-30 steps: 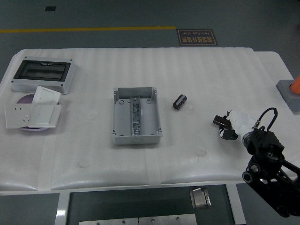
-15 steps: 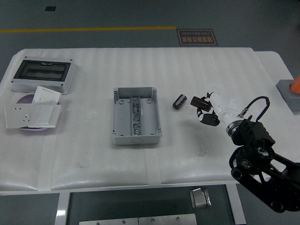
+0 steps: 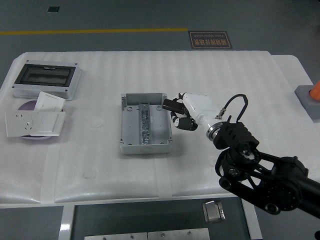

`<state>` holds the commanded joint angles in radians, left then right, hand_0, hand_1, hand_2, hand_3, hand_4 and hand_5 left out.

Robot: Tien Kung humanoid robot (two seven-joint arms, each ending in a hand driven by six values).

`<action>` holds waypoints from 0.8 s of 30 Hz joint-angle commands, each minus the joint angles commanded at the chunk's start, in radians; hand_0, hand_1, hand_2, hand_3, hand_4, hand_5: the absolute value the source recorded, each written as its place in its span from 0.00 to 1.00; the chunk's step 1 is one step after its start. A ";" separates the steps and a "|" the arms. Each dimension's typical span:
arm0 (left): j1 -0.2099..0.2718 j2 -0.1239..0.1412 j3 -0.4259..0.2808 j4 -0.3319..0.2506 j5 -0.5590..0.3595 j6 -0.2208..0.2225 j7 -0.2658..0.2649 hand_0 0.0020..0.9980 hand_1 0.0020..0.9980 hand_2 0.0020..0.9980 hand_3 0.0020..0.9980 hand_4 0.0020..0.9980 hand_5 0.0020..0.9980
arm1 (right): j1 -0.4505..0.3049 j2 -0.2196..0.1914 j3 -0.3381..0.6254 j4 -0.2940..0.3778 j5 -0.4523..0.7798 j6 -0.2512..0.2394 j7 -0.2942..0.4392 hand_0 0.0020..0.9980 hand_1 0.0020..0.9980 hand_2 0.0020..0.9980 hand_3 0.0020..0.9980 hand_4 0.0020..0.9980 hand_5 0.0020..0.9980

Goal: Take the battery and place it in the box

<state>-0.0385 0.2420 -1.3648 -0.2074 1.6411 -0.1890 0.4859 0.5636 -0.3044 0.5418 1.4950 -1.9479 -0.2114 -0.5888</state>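
Observation:
The grey open box [image 3: 145, 125] lies at the table's middle, with metal parts along its floor. My right hand [image 3: 176, 114], white with black tips, reaches in from the lower right and sits just off the box's right wall. It covers the spot where the small black battery lay. The battery is hidden under the hand, and I cannot tell whether it is grasped. The left arm is out of view.
A grey enclosure with a dark clear lid [image 3: 45, 80] stands at the far left. White socket plates [image 3: 34, 120] lie on a purple disc in front of it. An orange and grey object [image 3: 312, 97] is at the right edge.
My right hand has swept left from the table's right side, past the battery's spot, to the box's right wall. The battery, visible before, is now hidden by the hand.

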 joint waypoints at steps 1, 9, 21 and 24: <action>-0.001 0.000 0.002 0.000 -0.001 0.003 -0.004 0.60 0.67 0.57 0.58 0.64 0.22 | 0.006 0.005 -0.012 -0.010 -0.009 0.003 0.000 0.75 0.77 0.81 0.87 0.68 0.43; -0.004 -0.002 0.001 0.000 0.004 0.007 -0.010 0.60 0.67 0.57 0.58 0.65 0.22 | 0.047 0.024 -0.086 -0.049 -0.016 0.038 0.000 1.00 0.99 0.98 1.00 0.73 0.45; -0.008 -0.005 0.002 0.000 0.009 0.007 -0.009 0.60 0.67 0.55 0.57 0.65 0.16 | 0.068 0.029 -0.024 -0.132 0.011 0.005 0.026 1.00 1.00 1.00 1.00 0.76 0.48; -0.008 -0.005 0.002 0.000 0.010 0.006 -0.009 0.60 0.67 0.55 0.57 0.65 0.16 | 0.103 0.023 -0.015 -0.195 0.045 0.001 0.035 1.00 1.00 1.00 1.00 0.76 0.48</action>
<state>-0.0465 0.2366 -1.3632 -0.2075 1.6512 -0.1828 0.4772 0.6665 -0.2810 0.5272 1.3002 -1.9026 -0.2107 -0.5539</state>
